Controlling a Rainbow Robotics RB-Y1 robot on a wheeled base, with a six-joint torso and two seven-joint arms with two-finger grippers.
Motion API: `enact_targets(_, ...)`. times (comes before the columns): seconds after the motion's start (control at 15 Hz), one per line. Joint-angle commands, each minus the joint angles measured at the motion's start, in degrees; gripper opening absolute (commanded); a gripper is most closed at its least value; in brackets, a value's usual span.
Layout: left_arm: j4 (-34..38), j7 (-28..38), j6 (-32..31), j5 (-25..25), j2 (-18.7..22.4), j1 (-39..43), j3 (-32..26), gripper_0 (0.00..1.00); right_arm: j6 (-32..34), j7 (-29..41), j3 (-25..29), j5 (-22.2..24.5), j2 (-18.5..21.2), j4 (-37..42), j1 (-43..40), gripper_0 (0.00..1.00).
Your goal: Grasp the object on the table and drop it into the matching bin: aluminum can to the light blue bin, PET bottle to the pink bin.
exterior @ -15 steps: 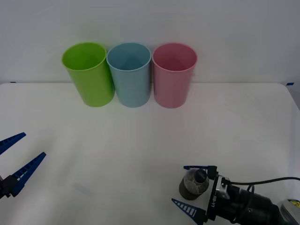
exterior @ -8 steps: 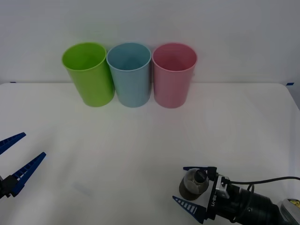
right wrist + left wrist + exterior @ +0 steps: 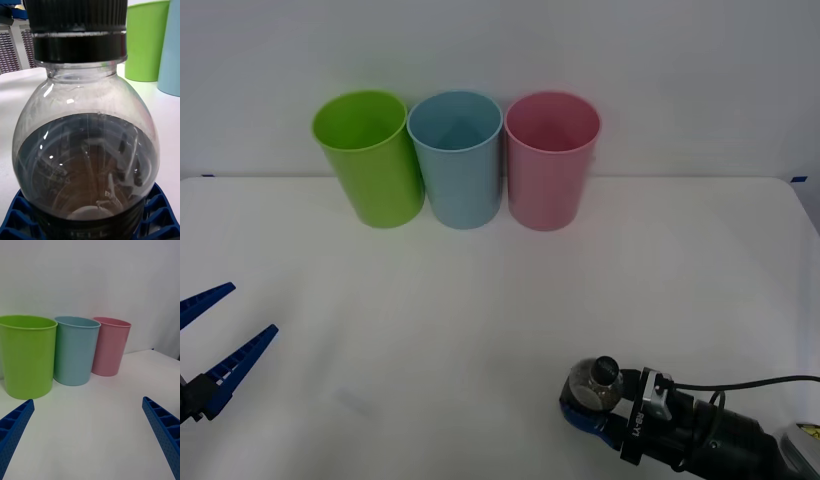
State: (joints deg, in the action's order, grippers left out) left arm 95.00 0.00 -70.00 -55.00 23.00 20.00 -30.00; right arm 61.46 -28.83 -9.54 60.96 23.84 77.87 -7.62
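The PET bottle (image 3: 594, 384), small and clear with a black cap and dark lower body, stands upright on the white table (image 3: 480, 330) near its front right. My right gripper (image 3: 587, 402) is shut on the bottle's lower body. Up close in the right wrist view, the bottle (image 3: 88, 142) sits between the blue fingers (image 3: 15, 219). At the back stand the pink bin (image 3: 550, 160) and the light blue bin (image 3: 457, 158) to its left. My left gripper (image 3: 218, 342) hangs open at the left edge, holding nothing.
A lime green bin (image 3: 368, 156) stands left of the light blue one, the three side by side against the white wall. The left wrist view shows the same row, with the pink bin (image 3: 110, 347) at one end. White tabletop lies between the bottle and the bins.
My right gripper's fingers, spread either side of the bottle before, have shut onto its lower body. The bottle stays in place. The left arm has not moved.
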Motion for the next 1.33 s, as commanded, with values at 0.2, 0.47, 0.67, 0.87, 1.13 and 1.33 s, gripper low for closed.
enact_targets(0.2, 0.0, 0.0, 0.0, 0.0, 0.0, 0.0, 0.0, 1.0, 0.1, 0.4, 1.2, -0.9, 0.3, 0.4, 1.0, 0.0)
enact_targets(0.47, 0.0, 0.0, 0.0, 0.0, 0.0, 0.0, 0.0, 1.0, -1.4, 2.3, 1.5, -2.5, 1.9, 3.7, 1.8, 0.0)
enact_targets(0.67, 0.0, 0.0, 0.0, 0.0, 0.0, 0.0, 0.0, 1.0, -2.6, 8.6, 1.5, -2.6, 3.2, 7.7, 1.8, 0.0)
enact_targets(0.87, 0.0, 0.0, 0.0, 0.0, 0.0, 0.0, 0.0, 1.0, -5.1, 15.5, 1.8, -2.6, 5.0, 13.2, 1.7, 0.0)
enact_targets(1.13, 0.0, 0.0, 0.0, 0.0, 0.0, 0.0, 0.0, 1.0, -9.5, 23.8, 2.1, -2.5, 7.4, 20.9, 1.7, 0.0)
enact_targets(1.33, 0.0, 0.0, 0.0, 0.0, 0.0, 0.0, 0.0, 1.0, -11.1, 29.7, 3.6, -2.5, 8.3, 25.6, 1.8, 0.0)
